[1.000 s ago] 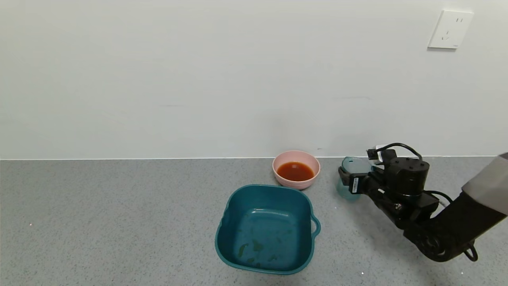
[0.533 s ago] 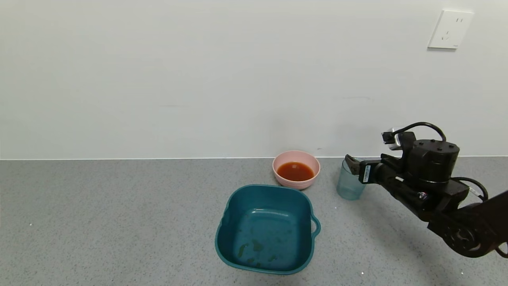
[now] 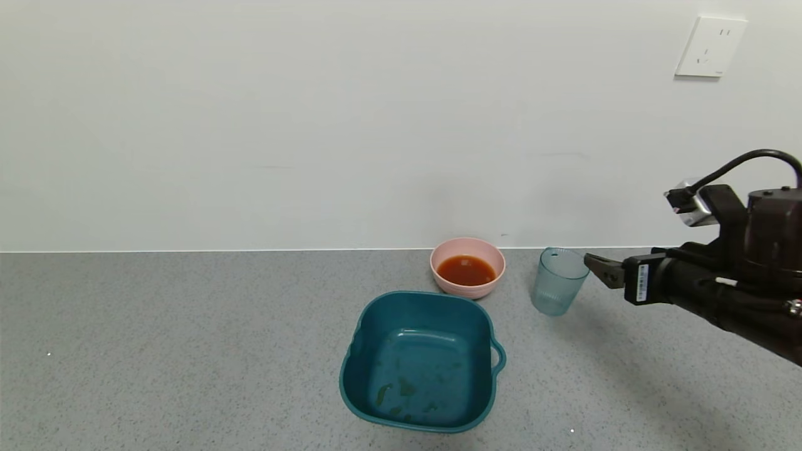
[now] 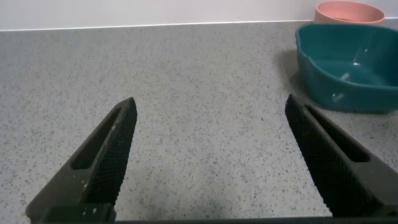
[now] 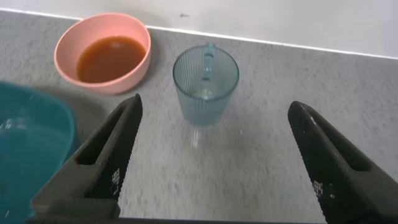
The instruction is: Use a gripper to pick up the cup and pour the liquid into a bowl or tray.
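Head view: the cup [image 3: 557, 280] stands empty; the liquid [image 3: 465, 270] is in the bowl [image 3: 467, 290].
The right gripper [image 3: 595, 266], jaws wide apart, is beside it; pouring looks done, so next just move away.

Dark-teal square tray [image 3: 421, 362] with side handle, near centre on grey speckled surface [image 3: 156, 351]. White wall socket [image 3: 711, 47], far right.

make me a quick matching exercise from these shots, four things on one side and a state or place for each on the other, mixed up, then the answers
Things:
1. cup
2. pink bowl
3. teal tray
4. right end effector

States or places:
A. holds red-brown liquid
B. open, clear of the cup
C. empty, upright on the counter
D. square, with a side handle, nearest the robot

Pairs: 1-C, 2-A, 3-D, 4-B
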`<state>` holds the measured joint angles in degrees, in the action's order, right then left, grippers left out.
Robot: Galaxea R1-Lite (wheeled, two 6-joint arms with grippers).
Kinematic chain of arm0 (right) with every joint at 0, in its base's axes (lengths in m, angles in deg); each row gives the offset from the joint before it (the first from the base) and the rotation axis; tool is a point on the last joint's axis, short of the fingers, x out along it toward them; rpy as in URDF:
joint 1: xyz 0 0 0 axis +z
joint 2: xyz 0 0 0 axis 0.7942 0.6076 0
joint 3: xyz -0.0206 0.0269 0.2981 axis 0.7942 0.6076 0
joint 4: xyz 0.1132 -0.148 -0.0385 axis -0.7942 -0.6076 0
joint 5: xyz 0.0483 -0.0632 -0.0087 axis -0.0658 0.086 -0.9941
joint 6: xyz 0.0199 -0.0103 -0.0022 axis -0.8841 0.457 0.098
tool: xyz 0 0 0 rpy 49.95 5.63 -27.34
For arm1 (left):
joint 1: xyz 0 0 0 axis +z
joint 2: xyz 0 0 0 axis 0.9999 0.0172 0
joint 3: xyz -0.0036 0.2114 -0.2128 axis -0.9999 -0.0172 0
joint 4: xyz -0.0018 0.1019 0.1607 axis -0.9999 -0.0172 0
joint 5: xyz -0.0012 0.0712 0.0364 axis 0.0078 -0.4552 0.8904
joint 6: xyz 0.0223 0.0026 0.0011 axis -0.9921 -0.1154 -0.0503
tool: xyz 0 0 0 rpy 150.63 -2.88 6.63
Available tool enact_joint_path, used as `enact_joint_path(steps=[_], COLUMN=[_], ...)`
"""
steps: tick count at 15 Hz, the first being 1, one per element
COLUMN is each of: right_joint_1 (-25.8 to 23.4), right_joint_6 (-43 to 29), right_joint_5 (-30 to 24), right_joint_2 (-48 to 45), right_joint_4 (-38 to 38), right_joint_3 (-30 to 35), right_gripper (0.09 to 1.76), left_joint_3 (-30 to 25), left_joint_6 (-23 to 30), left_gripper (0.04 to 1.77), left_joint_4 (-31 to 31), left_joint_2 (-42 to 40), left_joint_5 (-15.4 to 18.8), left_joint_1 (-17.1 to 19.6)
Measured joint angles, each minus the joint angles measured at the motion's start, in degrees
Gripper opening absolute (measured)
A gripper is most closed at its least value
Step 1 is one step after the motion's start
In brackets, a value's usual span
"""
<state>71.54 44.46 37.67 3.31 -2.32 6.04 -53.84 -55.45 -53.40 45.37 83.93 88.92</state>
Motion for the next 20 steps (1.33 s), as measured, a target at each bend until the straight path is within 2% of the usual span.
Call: enact_joint_path(steps=[3,10,18,20], right_joint_1=[0.3,0.04,-5.71,-8.11], right_joint_6=[0.12,1.66,4.38,4.52], right_joint_5=[0.39,0.41,-1.71,-3.63], right_joint_2=[-9.46,-28.55,-50.31,-56.2], right_joint_4=[-7.95,-12.82,-29.18,-33.32], right_joint_3=[1.9,12.19,12.35,12.43], right_gripper=[1.7,1.7,1.7,1.7], left_joint_3=[0.0,0.0,0.0,0.0], left_joint_6=[0.0,0.0,0.0,0.0], left_gripper=[1.72,1.72,1.72,1.72], left_joint_4=[0.02,0.0,0.02,0.02], left_joint_2=[0.0,0.0,0.0,0.0], left_joint_5=[0.0,0.0,0.02,0.0], left_joint_1=[0.0,0.0,0.0,0.0])
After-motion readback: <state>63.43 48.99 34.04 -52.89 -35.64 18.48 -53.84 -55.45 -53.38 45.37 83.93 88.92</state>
